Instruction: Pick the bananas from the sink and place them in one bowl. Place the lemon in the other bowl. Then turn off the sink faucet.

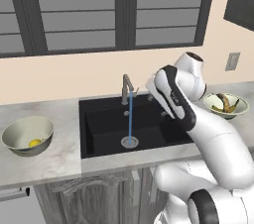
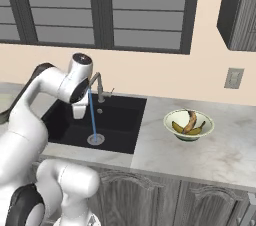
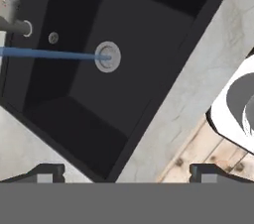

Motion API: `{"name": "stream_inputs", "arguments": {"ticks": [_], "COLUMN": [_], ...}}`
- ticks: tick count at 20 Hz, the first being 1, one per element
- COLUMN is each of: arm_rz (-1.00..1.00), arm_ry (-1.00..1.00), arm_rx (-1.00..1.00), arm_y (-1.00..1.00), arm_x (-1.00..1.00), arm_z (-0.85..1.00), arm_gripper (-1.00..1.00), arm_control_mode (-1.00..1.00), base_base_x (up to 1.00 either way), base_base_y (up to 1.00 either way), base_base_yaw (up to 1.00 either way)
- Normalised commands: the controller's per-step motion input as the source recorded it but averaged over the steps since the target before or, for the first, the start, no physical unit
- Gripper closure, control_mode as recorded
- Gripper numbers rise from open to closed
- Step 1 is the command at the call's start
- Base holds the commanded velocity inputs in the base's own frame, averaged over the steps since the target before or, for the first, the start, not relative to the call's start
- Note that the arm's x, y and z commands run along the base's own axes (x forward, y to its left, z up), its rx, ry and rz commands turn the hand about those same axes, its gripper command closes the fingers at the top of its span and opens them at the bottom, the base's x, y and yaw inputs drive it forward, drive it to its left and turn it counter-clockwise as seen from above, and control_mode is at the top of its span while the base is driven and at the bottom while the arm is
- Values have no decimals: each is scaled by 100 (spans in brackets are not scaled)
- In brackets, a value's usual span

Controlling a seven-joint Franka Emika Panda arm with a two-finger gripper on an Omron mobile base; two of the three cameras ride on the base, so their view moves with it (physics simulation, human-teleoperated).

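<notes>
So the pale bowl (image 2: 189,125), right of centre in the right base view, has both bananas (image 2: 190,123) in it. The grey-beige bowl (image 1: 28,135), at the lower left of the left base view, holds the lemon (image 1: 34,142). The sink (image 1: 106,129) has just its drain, and a blue stream runs down from the faucet (image 1: 127,88). The arm bends over the basin's right side, and the gripper (image 3: 127,171) is spread wide, holding nothing.
</notes>
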Motion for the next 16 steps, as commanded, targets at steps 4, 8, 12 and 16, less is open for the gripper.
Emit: {"name": "stream_inputs", "arguments": {"ticks": [4, 8, 12, 16], "arm_rz": [-28, -28, -25, -20], "arm_ry": [-21, -10, -2, 0], "arm_rx": [38, 43, 46, 48], "arm_y": [-56, -60, -65, -56], "arm_x": [0, 0, 0, 0], "arm_z": [17, 31, 37, 21], "arm_gripper": [-100, -100, -100, -100], "arm_control_mode": [-100, -100, -100, -100], "base_base_x": [0, 0, 0, 0], "base_base_y": [0, 0, 0, 0], "base_base_yaw": [0, 0, 0, 0]}}
